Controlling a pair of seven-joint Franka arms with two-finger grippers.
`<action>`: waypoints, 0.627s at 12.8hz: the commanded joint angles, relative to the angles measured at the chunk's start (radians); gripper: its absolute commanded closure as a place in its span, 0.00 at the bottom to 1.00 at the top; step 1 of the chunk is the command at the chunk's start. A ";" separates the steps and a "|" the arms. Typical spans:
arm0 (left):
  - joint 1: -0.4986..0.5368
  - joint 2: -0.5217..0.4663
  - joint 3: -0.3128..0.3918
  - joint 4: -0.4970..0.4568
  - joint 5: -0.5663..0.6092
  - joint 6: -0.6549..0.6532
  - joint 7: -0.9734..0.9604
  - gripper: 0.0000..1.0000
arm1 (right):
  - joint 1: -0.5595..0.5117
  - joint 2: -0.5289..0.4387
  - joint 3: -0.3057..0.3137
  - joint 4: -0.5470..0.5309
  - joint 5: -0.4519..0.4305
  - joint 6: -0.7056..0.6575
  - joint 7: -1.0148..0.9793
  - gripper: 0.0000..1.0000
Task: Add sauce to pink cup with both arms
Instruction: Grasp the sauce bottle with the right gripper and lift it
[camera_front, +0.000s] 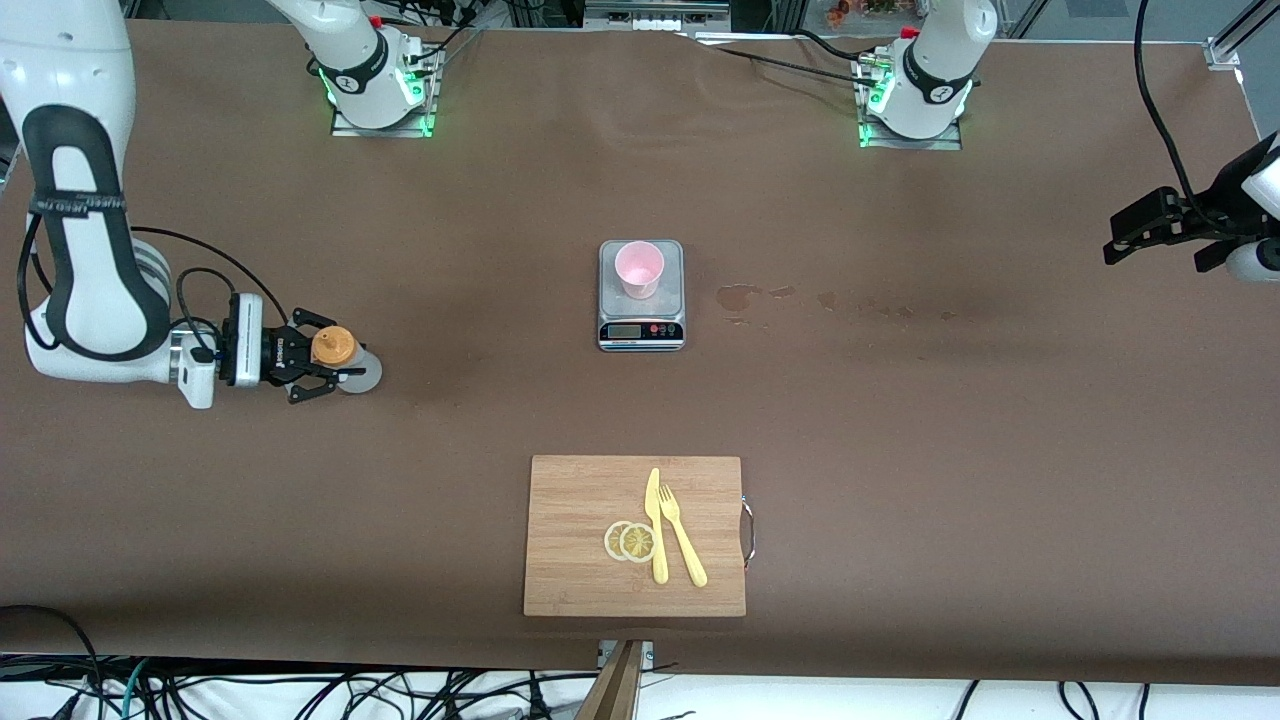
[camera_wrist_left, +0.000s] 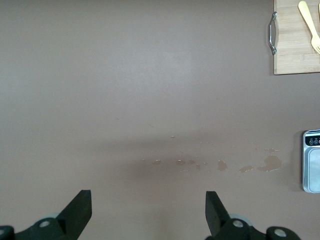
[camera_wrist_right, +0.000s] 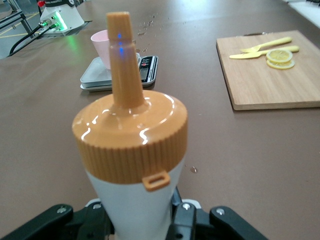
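Observation:
The sauce bottle (camera_front: 345, 358), whitish with an orange nozzle cap, is held upright near the right arm's end of the table. My right gripper (camera_front: 330, 357) is shut on its body from the side. In the right wrist view the bottle (camera_wrist_right: 131, 150) fills the middle, with the gripper (camera_wrist_right: 142, 222) clamped low on its body. The pink cup (camera_front: 638, 268) stands on a grey kitchen scale (camera_front: 641, 325) at mid-table and also shows in the right wrist view (camera_wrist_right: 102, 46). My left gripper (camera_front: 1135, 232) is open and empty, held over the left arm's end of the table (camera_wrist_left: 148, 212).
A wooden cutting board (camera_front: 580, 540) with lemon slices (camera_front: 630, 541), a yellow knife and a fork (camera_front: 684, 540) lies nearer the front camera than the scale. Wet drops and small puddles mark the brown cover beside the scale, toward the left arm's end.

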 joint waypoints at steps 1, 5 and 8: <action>0.005 0.002 -0.001 0.020 -0.024 -0.011 0.005 0.00 | 0.100 -0.115 -0.015 -0.036 -0.160 0.054 0.235 0.89; 0.005 0.002 -0.001 0.020 -0.020 -0.011 0.005 0.00 | 0.224 -0.189 -0.012 -0.030 -0.411 0.072 0.598 0.89; 0.005 0.002 -0.001 0.020 -0.020 -0.011 0.005 0.00 | 0.321 -0.235 -0.010 -0.031 -0.537 0.068 0.799 0.88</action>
